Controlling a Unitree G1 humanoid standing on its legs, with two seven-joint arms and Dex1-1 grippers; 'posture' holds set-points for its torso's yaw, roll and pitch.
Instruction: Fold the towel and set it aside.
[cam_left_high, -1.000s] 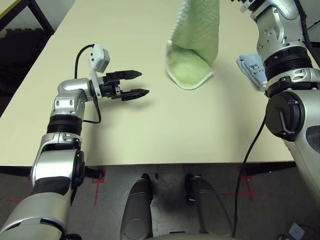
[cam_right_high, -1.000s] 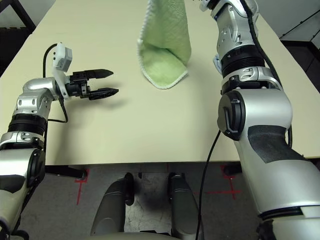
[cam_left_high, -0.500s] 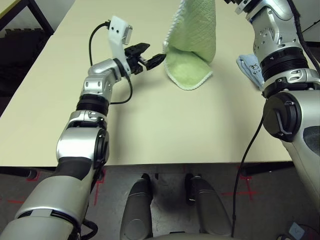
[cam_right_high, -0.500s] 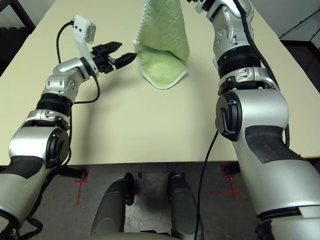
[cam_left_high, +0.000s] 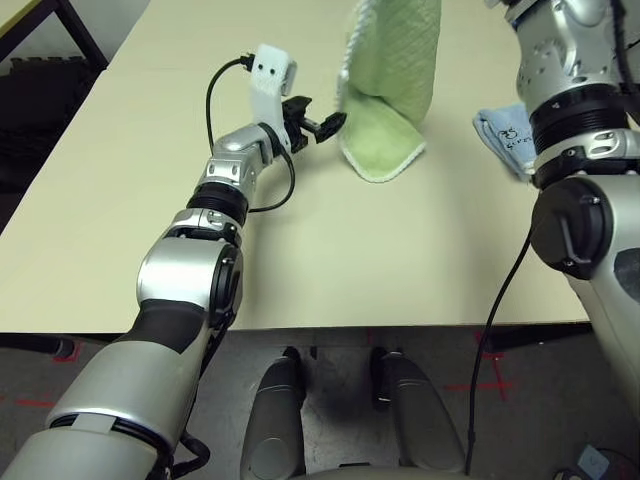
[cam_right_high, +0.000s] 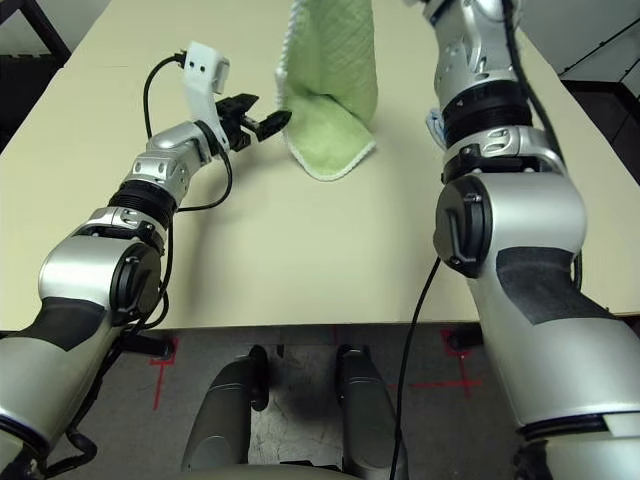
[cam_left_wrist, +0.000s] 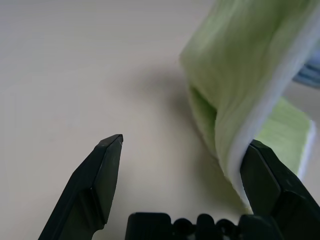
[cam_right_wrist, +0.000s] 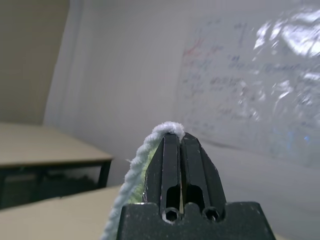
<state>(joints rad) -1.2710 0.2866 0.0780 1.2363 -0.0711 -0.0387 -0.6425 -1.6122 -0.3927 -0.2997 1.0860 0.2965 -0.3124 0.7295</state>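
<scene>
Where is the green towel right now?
The towel hangs from the shut right gripper above the table's far middle, its bottom resting there, with the open left gripper at its edge.

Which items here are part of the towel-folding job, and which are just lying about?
Job:
- towel, hanging, lower end on the table
- right claw, shut on its edging
- left claw, open at its edge

Lying about:
- pale blue cloth

Both arms are brushed silver with black joint bands and black side panels (rounded segments, like stacked collars). The left gripper (cam_left_high: 322, 116) has two tapered black fingers beneath a white camera bracket trailing a looped black cable. A thin black cable hangs along the right arm (cam_left_high: 585, 225).
</scene>
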